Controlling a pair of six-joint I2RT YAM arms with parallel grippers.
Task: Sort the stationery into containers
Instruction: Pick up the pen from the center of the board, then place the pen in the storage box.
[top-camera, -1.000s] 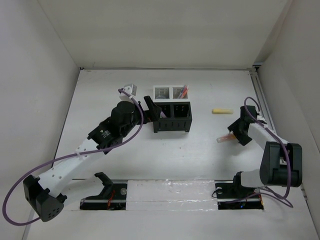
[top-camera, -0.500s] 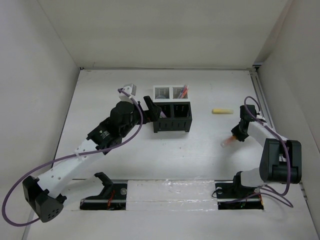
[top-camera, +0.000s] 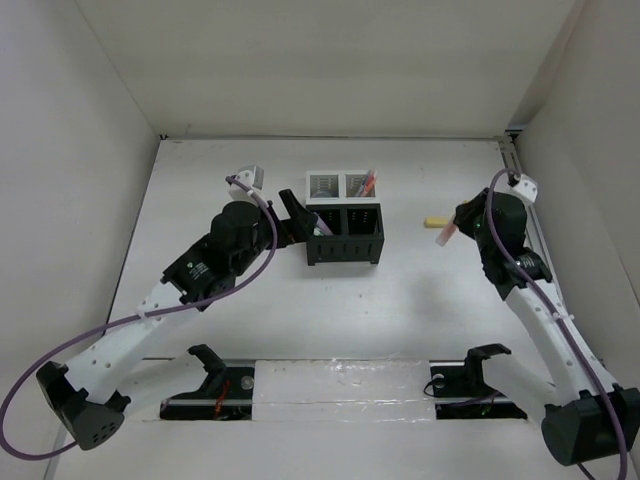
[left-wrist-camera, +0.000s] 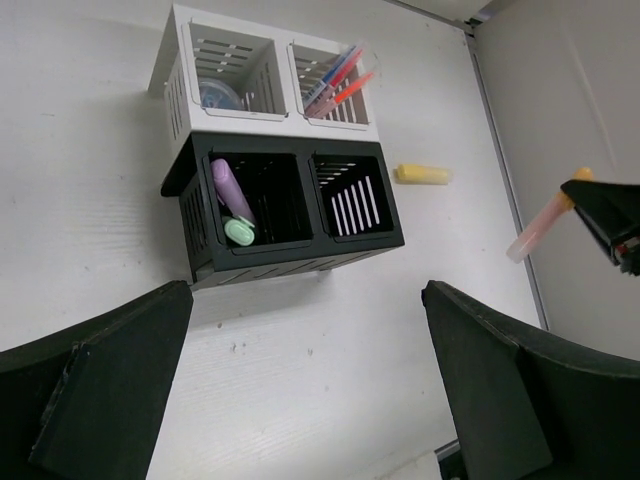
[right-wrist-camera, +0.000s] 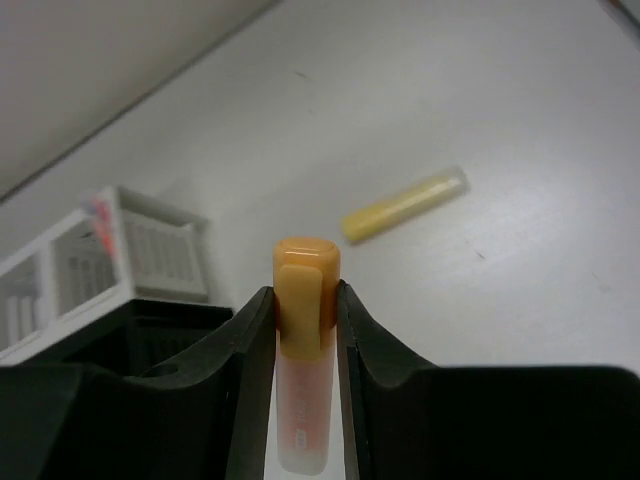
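Left gripper (left-wrist-camera: 300, 390) spread wide, empty, near side of the black bin (left-wrist-camera: 197, 225). Its wrist view shows the purple and green markers (left-wrist-camera: 232, 200) inside. Yellow marker (top-camera: 437, 221) lies right of the bins. Right gripper (right-wrist-camera: 303, 295) clamps the orange-capped marker (right-wrist-camera: 300, 380) beside it; the barrel print is possibly text, unreadable.

We count two black bins (left-wrist-camera: 285, 262), two white bins (left-wrist-camera: 181, 60), one yellow marker (left-wrist-camera: 422, 174) right of them, one orange marker (right-wrist-camera: 305, 290).
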